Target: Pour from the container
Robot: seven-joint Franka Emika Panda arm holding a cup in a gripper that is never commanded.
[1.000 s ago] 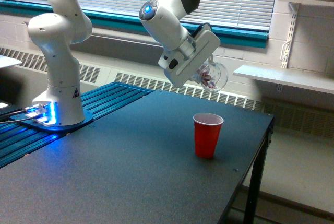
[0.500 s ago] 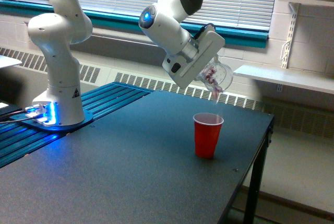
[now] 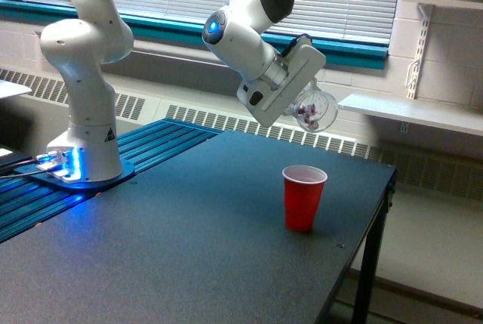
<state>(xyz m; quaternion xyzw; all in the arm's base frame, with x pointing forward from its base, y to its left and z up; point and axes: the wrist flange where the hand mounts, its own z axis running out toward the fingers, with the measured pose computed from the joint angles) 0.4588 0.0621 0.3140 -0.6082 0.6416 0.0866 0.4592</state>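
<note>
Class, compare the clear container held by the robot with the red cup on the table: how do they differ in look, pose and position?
The clear container is see-through, showing small pinkish-white pieces inside; the red cup is opaque red with a white inside. The container is tipped on its side; the red cup stands upright. The container is held in the air by the end effector; the red cup rests on the dark table. Both are small round cups of similar size.

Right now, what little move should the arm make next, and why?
Probably tip the clear cup further. It hangs tilted in the gripper above the red cup, pinkish pieces are inside it, and nothing is falling.
</note>
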